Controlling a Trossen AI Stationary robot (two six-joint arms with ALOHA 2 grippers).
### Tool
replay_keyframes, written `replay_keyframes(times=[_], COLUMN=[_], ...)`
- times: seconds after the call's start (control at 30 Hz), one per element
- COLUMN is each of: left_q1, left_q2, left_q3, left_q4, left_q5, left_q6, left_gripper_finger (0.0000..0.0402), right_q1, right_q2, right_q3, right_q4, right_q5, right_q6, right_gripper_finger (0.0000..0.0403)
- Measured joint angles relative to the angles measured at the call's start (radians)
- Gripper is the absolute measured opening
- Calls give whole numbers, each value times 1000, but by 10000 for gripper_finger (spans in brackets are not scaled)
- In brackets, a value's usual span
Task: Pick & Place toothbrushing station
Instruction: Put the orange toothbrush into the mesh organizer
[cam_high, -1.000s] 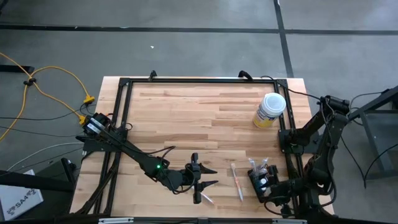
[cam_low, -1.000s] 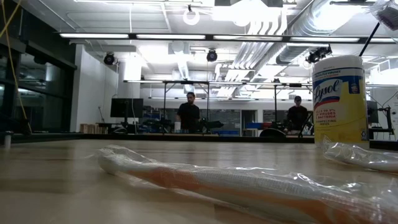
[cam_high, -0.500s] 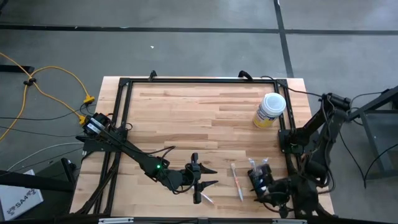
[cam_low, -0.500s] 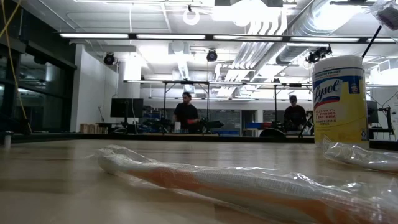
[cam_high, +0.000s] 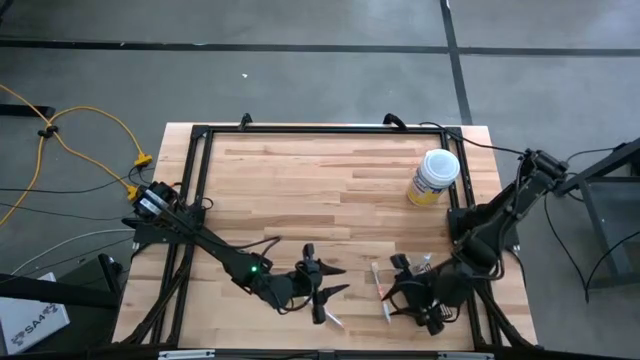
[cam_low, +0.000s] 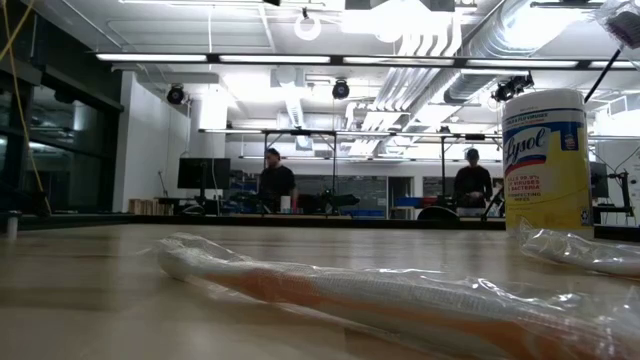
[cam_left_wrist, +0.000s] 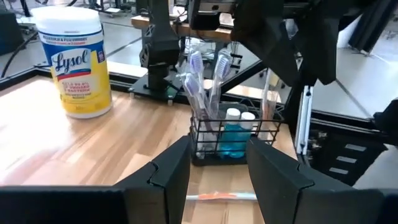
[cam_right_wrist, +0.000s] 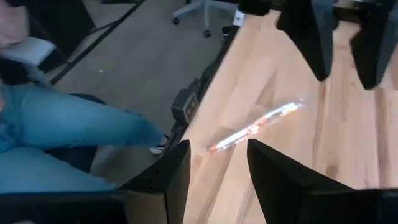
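Note:
The toothbrushing station (cam_left_wrist: 233, 134), a small black wire basket with several toothbrushes and two small blue bottles upright in it, rests on its base on the wooden table near the near right corner. In the high view my right arm covers most of it (cam_high: 422, 265). My right gripper (cam_high: 395, 293) hangs open above the table just left of the basket, pointing toward the table's left and slanting down, nothing between its fingers (cam_right_wrist: 217, 180). My left gripper (cam_high: 330, 281) stands open and level left of the basket, pointing at it from a short way off (cam_left_wrist: 217, 171).
A yellow Lysol canister (cam_high: 433, 177) stands at the far right. One wrapped toothbrush (cam_high: 381, 291) lies between the two grippers, another (cam_high: 331, 320) by the near edge. A black frame (cam_high: 320, 130) borders the table. A person's leg (cam_right_wrist: 68, 127) shows beyond the near edge.
My right gripper has swung from the near right corner toward the table's left, passing over the basket and rising a little, and now points toward my left gripper. Its fingers have stayed open. The basket has not moved.

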Motion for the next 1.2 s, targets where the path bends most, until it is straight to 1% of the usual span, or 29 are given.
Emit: replay_keyframes(times=[0.13,0.2,0.27,0.37,0.43,0.53,0.8,0.87,0.97,1.07,1.2], left_q1=[-26,-40,-61,-82,-91,-97,-90,-86,-80,-79,-80], left_q2=[-4,-10,-20,-20,-19,-20,-19,-19,-19,-19,-19], left_q3=[0,0,0,0,0,0,0,0,0,0,0], left_q4=[-53,-103,-194,-339,-413,-505,-720,-759,-774,-796,-798], left_q5=[-59,-99,-129,-112,-67,8,171,195,232,270,288], left_q6=[-17,-65,-131,-277,-346,-404,-398,-375,-300,-255,-179], left_gripper_finger=[152,152,152,152,152,152,152,152,152,152,152], right_q1=[-28,-44,-54,-65,-68,-69,-69,-69,-69,-69,-69], right_q2=[0,1,1,1,1,1,1,1,1,1,1], right_q3=[0,0,0,0,0,0,0,0,0,0,0], right_q4=[29,34,32,33,36,36,85,101,119,132,137], right_q5=[-70,-87,-89,-91,-91,-90,-92,-108,-110,-110,-110], right_q6=[-48,-64,-72,-87,-91,-91,-89,-88,-78,-62,-29], right_gripper_finger=[151,151,151,151,151,151,151,151,151,151,151])
